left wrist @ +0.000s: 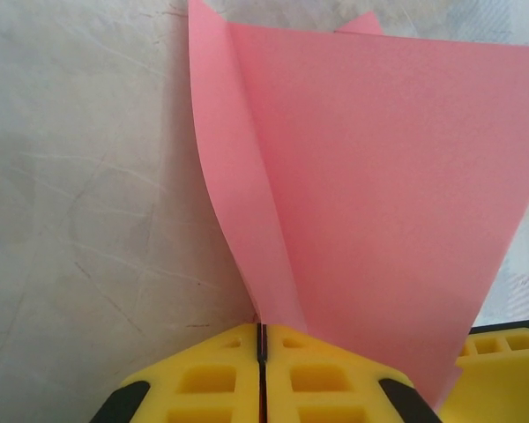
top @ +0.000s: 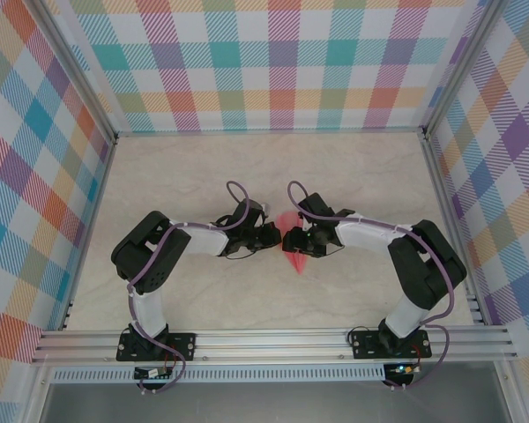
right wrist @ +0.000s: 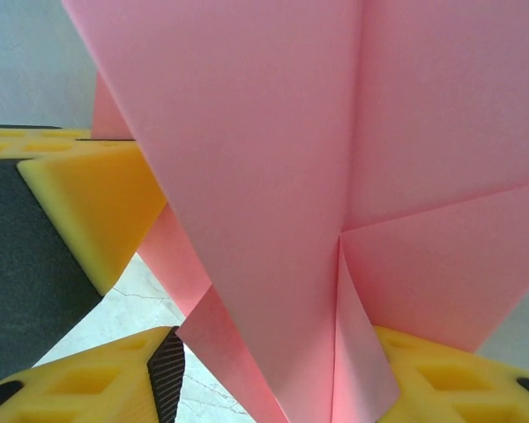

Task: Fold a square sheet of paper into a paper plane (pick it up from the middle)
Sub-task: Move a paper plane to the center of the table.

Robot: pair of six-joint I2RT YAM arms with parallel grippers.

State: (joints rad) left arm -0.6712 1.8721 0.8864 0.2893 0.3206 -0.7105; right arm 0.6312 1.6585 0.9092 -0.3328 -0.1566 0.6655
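One thin, matte salmon-pink sheet of paper (left wrist: 370, 176), folded into a tapering pointed shape with sharp creases, is held up near the middle of the pale marbled tabletop (top: 176, 176), a little toward its near edge. The left gripper (left wrist: 261, 342), its blocky yellow pads pressed flat together, pinches the sheet's side edge. The right gripper (right wrist: 273, 388) faces it, jaws apart around the folds, with tabletop showing beside one pad. Two grippers, one sheet; checked walls (top: 273, 62) stand along three edges.

**Bright, even light; soft close-ups**

From above, diffuse light leaves only faint shadows on the pale counter (top: 185, 176), and the picture is sharp. The wrist views are bright, and the pink paper (left wrist: 379, 194) looks slightly soft near the lens.
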